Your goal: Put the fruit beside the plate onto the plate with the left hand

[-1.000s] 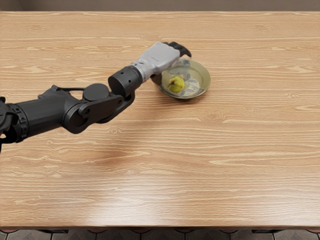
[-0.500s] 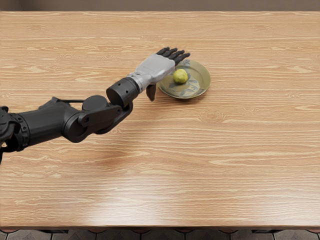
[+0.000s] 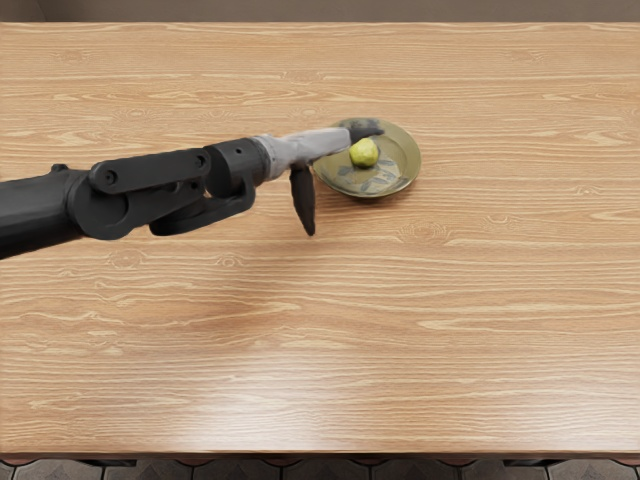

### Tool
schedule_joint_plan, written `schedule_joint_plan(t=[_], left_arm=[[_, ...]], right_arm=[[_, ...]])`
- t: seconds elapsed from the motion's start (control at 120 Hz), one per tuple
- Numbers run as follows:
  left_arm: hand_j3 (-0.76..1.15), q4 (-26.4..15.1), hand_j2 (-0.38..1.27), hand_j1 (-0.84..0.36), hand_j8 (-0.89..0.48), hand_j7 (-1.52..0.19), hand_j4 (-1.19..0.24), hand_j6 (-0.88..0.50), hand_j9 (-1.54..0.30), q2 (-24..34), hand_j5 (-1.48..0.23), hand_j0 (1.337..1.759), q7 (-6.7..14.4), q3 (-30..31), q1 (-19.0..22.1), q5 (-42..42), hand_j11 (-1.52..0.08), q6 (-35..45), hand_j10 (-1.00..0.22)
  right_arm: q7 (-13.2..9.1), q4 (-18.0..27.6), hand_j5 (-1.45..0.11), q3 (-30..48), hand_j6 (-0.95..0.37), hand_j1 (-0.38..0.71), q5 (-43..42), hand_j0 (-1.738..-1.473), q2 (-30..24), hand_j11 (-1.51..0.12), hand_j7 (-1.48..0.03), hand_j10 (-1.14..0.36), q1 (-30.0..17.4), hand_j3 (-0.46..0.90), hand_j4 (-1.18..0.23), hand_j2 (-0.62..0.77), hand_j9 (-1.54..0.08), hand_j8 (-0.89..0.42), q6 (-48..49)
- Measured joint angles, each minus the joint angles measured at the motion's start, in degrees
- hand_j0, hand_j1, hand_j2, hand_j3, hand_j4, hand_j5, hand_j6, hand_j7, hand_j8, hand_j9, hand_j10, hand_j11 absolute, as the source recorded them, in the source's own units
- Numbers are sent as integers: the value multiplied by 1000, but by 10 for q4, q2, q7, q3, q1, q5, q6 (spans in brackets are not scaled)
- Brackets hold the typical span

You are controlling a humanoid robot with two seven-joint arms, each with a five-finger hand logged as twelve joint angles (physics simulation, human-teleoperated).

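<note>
A small yellow-green fruit (image 3: pixel 364 152) lies on the olive-green plate (image 3: pixel 395 172), near its middle. My left hand (image 3: pixel 330 150) hovers at the plate's left rim, seen edge-on, fingers stretched flat toward the fruit and the thumb (image 3: pixel 304 203) hanging down over the table. It is open and holds nothing. The left arm (image 3: pixel 130 190) reaches in from the picture's left edge. No right arm shows.
The wooden table (image 3: pixel 400 320) fills the view, with its front edge along the bottom. Nothing else stands on it besides the plate.
The hand has turned from palm-down to edge-on and the arm has straightened and lifted. The fruit, released a second ago, has settled near the plate's middle.
</note>
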Motion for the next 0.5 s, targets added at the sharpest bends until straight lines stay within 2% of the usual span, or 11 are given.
schedule_joint_plan(t=[0.067,0.15,0.325,0.5], left_arm=[[0,-19,2,348,-2,-2,-2,-2,-2,15,-2,1658,0,-16,9,-4,-2,-27,-2],[0,-52,2,349,-2,-1,-2,-2,-1,82,-2,1658,-1,-44,30,-6,-1,-57,-2],[0,-111,2,349,-2,-1,-1,-2,-1,162,-1,1658,-4,-107,69,-9,-1,-114,-1],[0,-135,2,349,-2,0,-2,-2,0,221,-1,1658,-21,-176,117,-34,0,-205,-1]], right_arm=[[0,0,-43,0,-33,-310,0,-1658,0,-43,-43,-33,0,0,-33,-7,-43,-33,0],[0,0,-43,0,-33,-310,0,-1658,0,-43,-43,-33,0,0,-33,-7,-43,-33,0],[0,0,-43,0,-33,-310,0,-1658,0,-43,-43,-33,0,0,-33,-7,-43,-33,0],[0,0,-43,0,-33,-310,0,-1658,0,-43,-43,-33,0,0,-33,-7,-43,-33,0]])
